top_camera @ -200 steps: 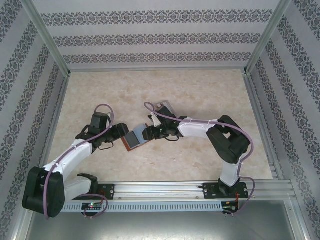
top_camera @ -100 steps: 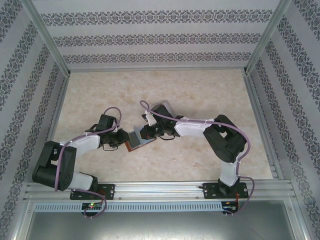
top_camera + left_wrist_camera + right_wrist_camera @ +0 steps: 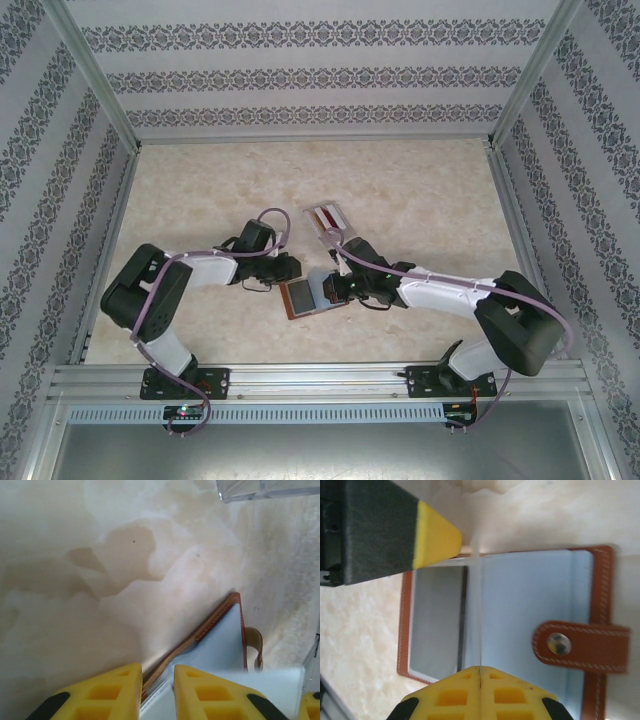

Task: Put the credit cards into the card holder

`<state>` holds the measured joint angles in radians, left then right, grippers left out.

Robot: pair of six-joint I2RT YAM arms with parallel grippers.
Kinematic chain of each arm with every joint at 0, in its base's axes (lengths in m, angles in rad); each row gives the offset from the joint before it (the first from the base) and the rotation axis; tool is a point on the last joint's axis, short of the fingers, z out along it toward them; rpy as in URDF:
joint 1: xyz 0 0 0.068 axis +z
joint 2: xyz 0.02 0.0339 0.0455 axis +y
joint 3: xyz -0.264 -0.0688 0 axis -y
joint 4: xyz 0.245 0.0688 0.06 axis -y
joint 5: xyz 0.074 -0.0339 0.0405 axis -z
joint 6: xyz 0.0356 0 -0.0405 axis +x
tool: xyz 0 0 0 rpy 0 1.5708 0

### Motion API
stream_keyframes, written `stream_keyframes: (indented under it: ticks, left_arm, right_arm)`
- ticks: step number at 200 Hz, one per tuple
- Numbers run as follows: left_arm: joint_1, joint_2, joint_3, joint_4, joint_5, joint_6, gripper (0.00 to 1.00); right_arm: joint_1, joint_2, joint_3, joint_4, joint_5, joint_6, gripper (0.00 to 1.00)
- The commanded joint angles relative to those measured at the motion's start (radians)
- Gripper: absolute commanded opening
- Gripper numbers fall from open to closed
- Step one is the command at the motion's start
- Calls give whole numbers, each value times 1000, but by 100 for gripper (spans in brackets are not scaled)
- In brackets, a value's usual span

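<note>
One card holder [image 3: 303, 298] lay open on the marbled table [image 3: 430, 190], toward the near side, between the two grippers. Just beyond it and slightly to the right sat one clear plastic tray [image 3: 346, 226], apart from the holder. It held credit cards [image 3: 322, 215] in dark red and white, too small to count. Patterned walls closed in the table on three sides.

From above, the left gripper [image 3: 289, 278] sat at the holder's far left edge. The right gripper [image 3: 336, 291] covered its right part, hiding the grip.

The left wrist view showed the left gripper [image 3: 157, 672] partly open, with the holder's [image 3: 220, 640] brown stitched edge between its yellow fingers. A corner of the tray [image 3: 260, 487] stood far off.

The right wrist view showed the holder's [image 3: 520, 595] grey-blue inside and its one clasp tab [image 3: 585, 647] with one pale snap [image 3: 558, 644]. The right gripper [image 3: 480, 672] was pressed together on a thin pale sheet [image 3: 477, 610] seen edge-on. Whether that sheet was a card or a sleeve leaf could not be told.
</note>
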<state>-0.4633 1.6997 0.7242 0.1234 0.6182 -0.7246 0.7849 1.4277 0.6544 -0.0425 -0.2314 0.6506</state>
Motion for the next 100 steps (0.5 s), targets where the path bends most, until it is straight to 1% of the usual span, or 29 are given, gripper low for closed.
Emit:
stream_keyframes:
  ticks: [1, 28, 35, 46, 54, 58, 67, 72, 83, 100]
  left_arm:
    - [6, -35, 12, 28, 39, -5, 27]
    - [47, -139, -24, -60, -33, 47, 33]
    - [62, -169, -39, -88, -66, 69, 35]
    - [87, -213, -56, -134, -151, 109, 38]
    - [109, -238, -71, -150, -201, 130, 39]
    - [122, -246, -79, -151, -214, 139, 39]
    - [150, -261, -97, -141, -230, 150, 39]
    - [165, -268, -108, -129, -234, 156, 39]
    - [182, -286, -136, -101, -257, 175, 38]
    - [185, -312, -174, -72, -313, 210, 38]
  right_arm:
    - [-14, -41, -13, -18, 77, 15, 0]
    - [15, -15, 34, -10, 19, -19, 0]
    - [34, 7, 53, -6, 12, -24, 0]
    - [65, 52, 90, 2, -10, -43, 1]
    - [88, 90, 119, -2, -16, -50, 5]
    - [100, 107, 133, -2, -19, -55, 10]
    - [121, 150, 164, -2, -26, -65, 23]
    - [131, 172, 180, -5, -29, -67, 27]
    - [143, 217, 213, 0, -64, -79, 29]
    - [146, 276, 252, 17, -146, -77, 29]
